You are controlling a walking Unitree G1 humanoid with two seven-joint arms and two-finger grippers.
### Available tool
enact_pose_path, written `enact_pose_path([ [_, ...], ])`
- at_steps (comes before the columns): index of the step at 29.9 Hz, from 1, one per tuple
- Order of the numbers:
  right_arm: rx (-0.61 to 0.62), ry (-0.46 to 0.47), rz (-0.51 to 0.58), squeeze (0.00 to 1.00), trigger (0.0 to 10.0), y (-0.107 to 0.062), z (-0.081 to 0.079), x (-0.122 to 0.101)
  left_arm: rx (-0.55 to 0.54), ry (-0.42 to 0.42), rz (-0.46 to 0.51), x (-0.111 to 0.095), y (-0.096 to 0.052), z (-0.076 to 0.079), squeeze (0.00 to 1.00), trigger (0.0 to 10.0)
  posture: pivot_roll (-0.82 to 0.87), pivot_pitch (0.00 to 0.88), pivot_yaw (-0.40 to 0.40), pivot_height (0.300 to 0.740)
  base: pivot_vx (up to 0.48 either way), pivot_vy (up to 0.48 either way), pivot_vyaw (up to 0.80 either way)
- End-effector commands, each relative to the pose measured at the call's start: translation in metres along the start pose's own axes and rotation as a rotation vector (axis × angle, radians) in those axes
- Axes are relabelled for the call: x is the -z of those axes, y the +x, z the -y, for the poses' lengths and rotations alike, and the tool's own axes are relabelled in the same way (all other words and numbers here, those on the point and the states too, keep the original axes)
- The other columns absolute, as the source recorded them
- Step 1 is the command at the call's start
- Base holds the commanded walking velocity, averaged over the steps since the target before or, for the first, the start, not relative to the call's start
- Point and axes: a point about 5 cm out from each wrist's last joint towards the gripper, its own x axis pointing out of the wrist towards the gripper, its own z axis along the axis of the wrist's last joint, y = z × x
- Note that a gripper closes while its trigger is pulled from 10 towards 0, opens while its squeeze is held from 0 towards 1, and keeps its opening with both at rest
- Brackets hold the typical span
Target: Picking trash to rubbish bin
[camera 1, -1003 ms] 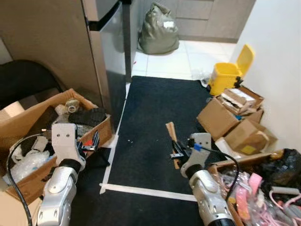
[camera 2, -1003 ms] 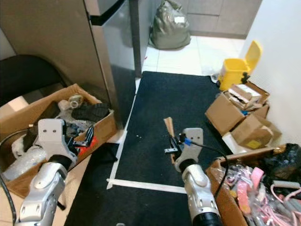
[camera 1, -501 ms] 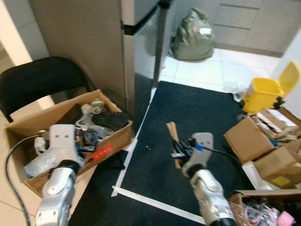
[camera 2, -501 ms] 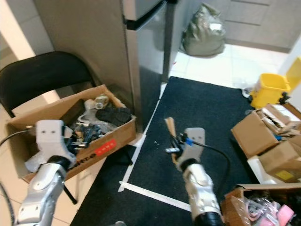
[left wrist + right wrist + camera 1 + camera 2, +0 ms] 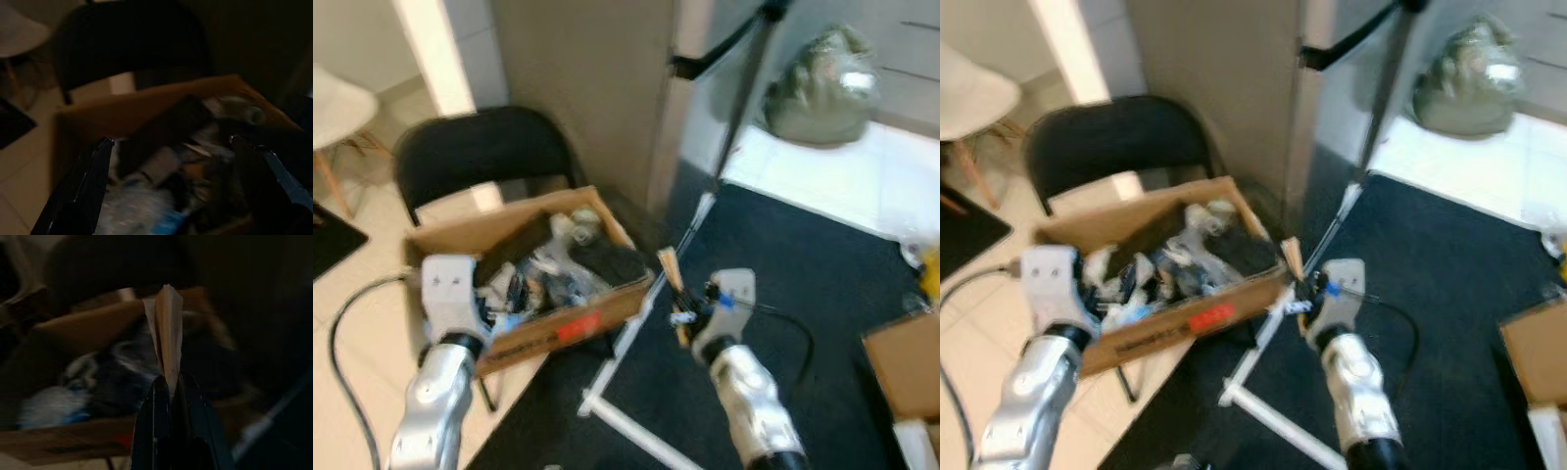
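The right gripper [image 5: 168, 387] has its two black fingers pressed together on a folded strip of brown cardboard [image 5: 166, 333], which stands up from between the tips. Just beyond that strip lies one open cardboard box [image 5: 558, 318] crammed with mixed trash: plastic wrap, dark scraps, a pale bottle-like piece; the blur keeps me from counting the pieces. The box's near wall carries a red label [image 5: 576, 330].

The left gripper [image 5: 171, 191] hangs with its fingers spread wide, nothing between them, and the same box lies ahead of the gap.

Behind the box stands one black folding chair [image 5: 480, 157], and beside it rises the tall grey refrigerator [image 5: 636, 88]. A black mat [image 5: 803, 284] edged with white tape [image 5: 617, 416] covers the floor under the right gripper. One olive-green sack [image 5: 822, 88] sits far off by the cabinets, a second cardboard box [image 5: 906, 367] shows on the right, and one pale chair [image 5: 337, 108] sits off to the left.

Compared with half a second ago, the camera has swung left: the yellow bin has slid to the right edge of the picture, and the trash box now sits directly before both grippers.
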Motion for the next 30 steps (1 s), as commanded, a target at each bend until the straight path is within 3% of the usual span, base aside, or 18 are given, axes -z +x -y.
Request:
enact_pose_path([
  [1,0.023,-0.002,-0.017,0.0,10.0,-0.006,0.007,0.005,-0.002,-0.007,-0.026,0.005,-0.003,-0.001,0.0,10.0,0.11,0.141,0.009,0.74,0.304,0.0,0.71],
  [13,0.022,0.03,0.002,0.0,10.0,0.0,0.005,0.002,0.005,0.001,-0.026,0.003,-0.002,-0.002,0.0,10.0,0.12,0.152,0.015,0.74,0.308,0.0,0.68],
  [21,0.037,0.026,0.006,0.0,10.0,0.006,0.007,-0.001,0.01,0.012,-0.023,0.001,0.002,-0.004,0.0,10.0,0.12,0.155,0.016,0.74,0.303,0.0,0.0],
  [30,0.052,-0.038,-0.03,0.0,10.0,0.013,0.008,0.0,0.075,0.067,-0.042,0.002,0.01,0.001,0.0,10.0,0.13,0.156,0.019,0.74,0.0,0.0,0.0],
])
